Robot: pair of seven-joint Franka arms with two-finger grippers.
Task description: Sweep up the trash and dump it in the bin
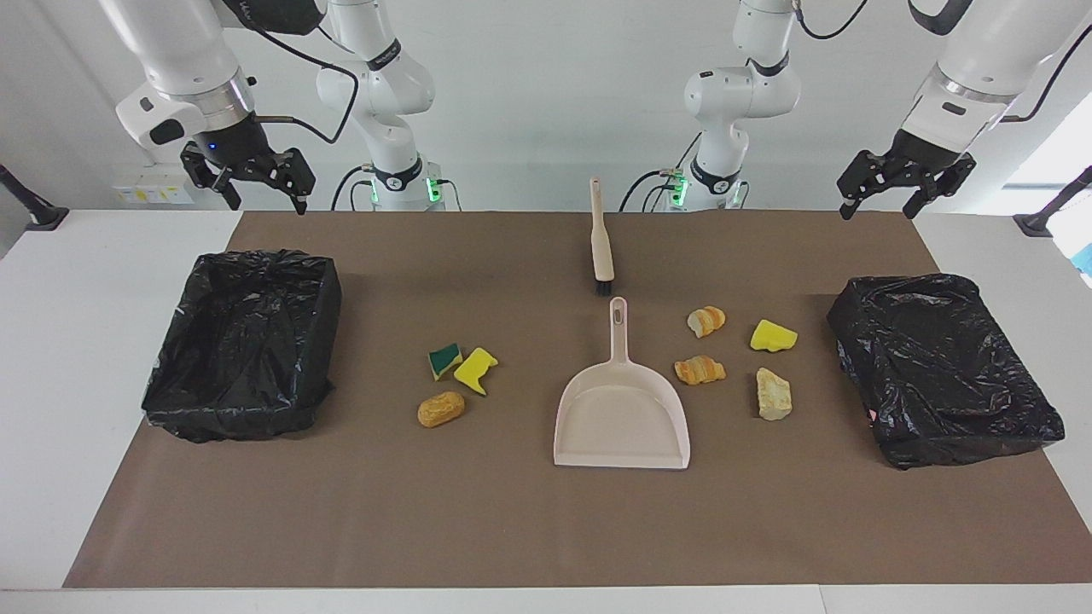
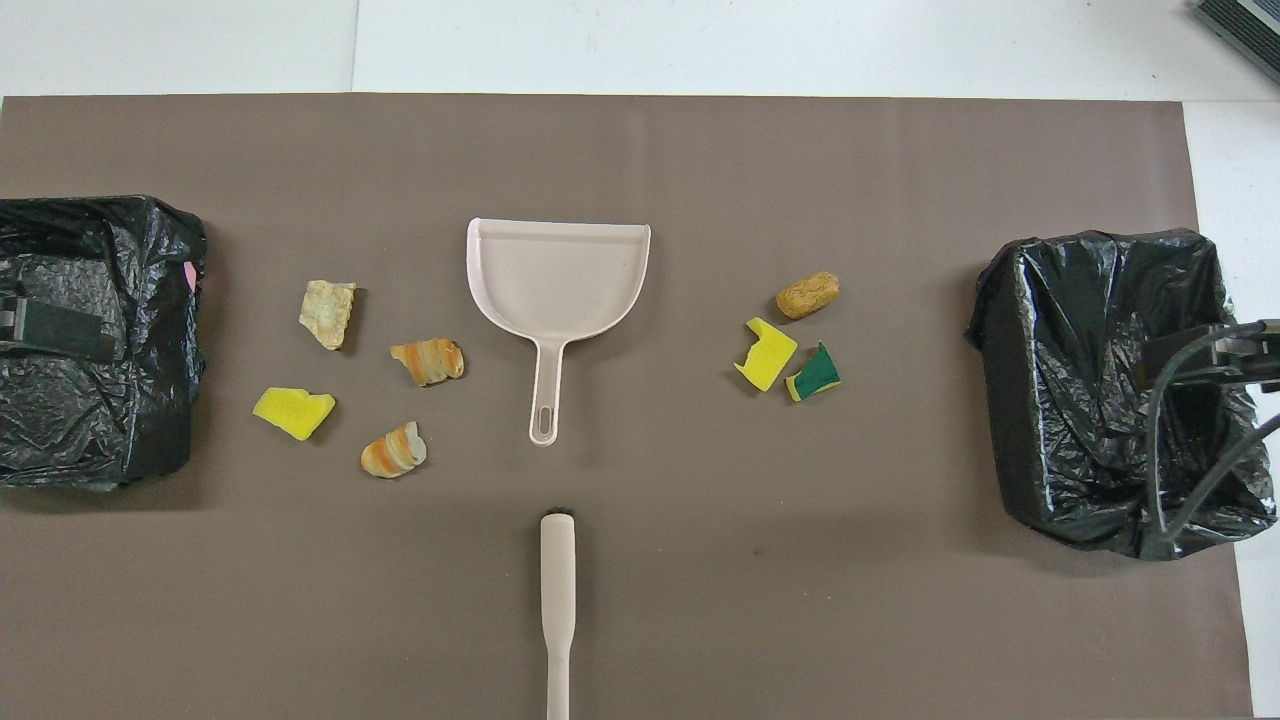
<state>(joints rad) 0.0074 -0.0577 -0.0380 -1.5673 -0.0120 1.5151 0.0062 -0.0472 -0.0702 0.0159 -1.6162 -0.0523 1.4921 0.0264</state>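
Seven trash scraps lie on the brown mat on both sides of the beige dustpan point(image 1: 621, 418) point(image 2: 560, 275). Toward the left arm's end lie two bread lumps point(image 1: 706, 321) point(image 1: 699, 369), a yellow sponge bit point(image 1: 773, 336) and a pale beige chunk point(image 1: 773, 394). Toward the right arm's end lie a green-yellow sponge bit point(image 1: 444, 360), a yellow sponge bit point(image 1: 476, 369) and an orange-brown lump point(image 1: 441, 409). The brush point(image 1: 601, 243) point(image 2: 557, 600) lies nearer to the robots than the dustpan. My left gripper point(image 1: 879, 209) and right gripper point(image 1: 266, 200) hang open and empty, raised at the table's two ends.
A bin lined with a black bag point(image 1: 239, 409) point(image 2: 1040, 400) stands at the right arm's end. Another bin like it point(image 1: 964, 435) point(image 2: 150, 300) stands at the left arm's end. The dustpan's mouth faces away from the robots.
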